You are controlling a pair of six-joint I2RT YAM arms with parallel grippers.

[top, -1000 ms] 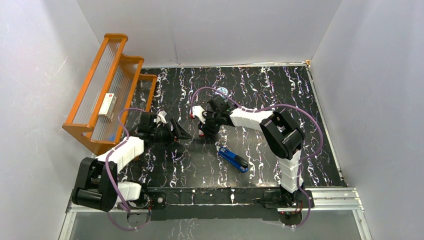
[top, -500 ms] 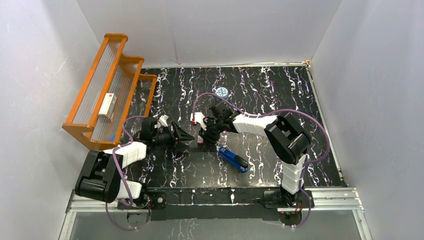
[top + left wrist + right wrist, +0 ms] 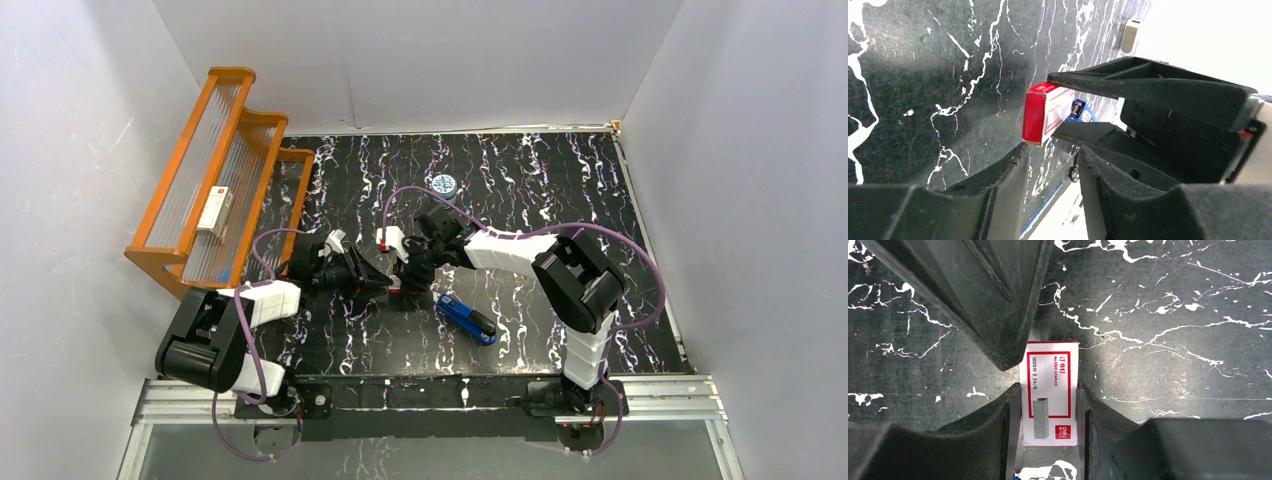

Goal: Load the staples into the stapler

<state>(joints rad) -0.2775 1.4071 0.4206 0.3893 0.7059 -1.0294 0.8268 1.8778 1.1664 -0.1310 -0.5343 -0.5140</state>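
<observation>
Because it prob. has to open endwise, right pincer (image 3: 1048, 388) clamps the staple box (image 3: 1050, 375) by its long sides, leaving the red end free for left pincer (image 3: 1053, 148), tips apart w/ nothing between. Stapler (image 3: 466, 318) lies on bench (image 3: 520, 180) nearby.

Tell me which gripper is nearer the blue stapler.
Right. The right gripper, clamping the staple box, sits beside the stapler; the left gripper lies farther off, beyond the box.

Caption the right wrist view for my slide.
Right claw grips the red-and-white staple box, left claw close beside it.
</observation>
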